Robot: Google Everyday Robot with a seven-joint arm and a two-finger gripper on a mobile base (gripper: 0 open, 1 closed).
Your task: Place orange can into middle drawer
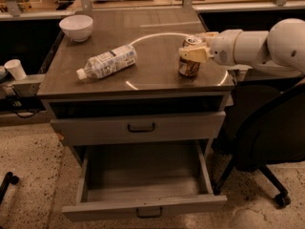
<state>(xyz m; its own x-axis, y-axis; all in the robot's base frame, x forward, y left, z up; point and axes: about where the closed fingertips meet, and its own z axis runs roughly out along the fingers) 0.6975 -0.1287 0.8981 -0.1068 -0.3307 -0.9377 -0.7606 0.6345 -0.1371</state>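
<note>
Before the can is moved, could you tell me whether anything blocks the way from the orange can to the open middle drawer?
Nothing visible does. The gripper is at the orange can on the cabinet top; the middle drawer below is pulled out, its tray bare, and the drawer above it is shut.

1 orange can (189,69), 1 btl (108,62), 1 bowl (76,27), 1 cup (15,69), 2 drawers (143,175), fingers (193,54) @ can

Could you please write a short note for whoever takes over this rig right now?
The gripper is at the upper part of the orange can, reaching in from the right.
The orange can stands upright on the cabinet top, right side.
The middle drawer is pulled open, with nothing in it.
Done: drawer open, gripper at the can.
Left: lift the can, lower it into the drawer, release.
</note>
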